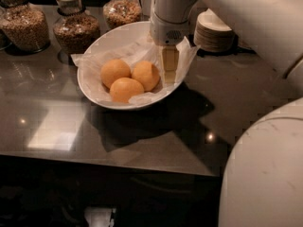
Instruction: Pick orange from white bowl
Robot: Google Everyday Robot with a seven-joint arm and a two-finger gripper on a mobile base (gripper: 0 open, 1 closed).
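Three oranges lie in the white bowl (102, 46), which is lined with crumpled white paper. One orange is at the left (115, 72), one at the front (126, 89), and one at the right (146, 74). My gripper (169, 72) points down inside the bowl's right side. It sits just right of the right-hand orange, close beside it, with no fruit in it. The white arm comes down to it from the upper right.
Three glass jars of grain (75, 30) stand behind the bowl at the back left. A stack of small white plates (213, 32) sits at the back right. The dark counter's front edge (118, 162) runs below. My white body (265, 174) fills the lower right.
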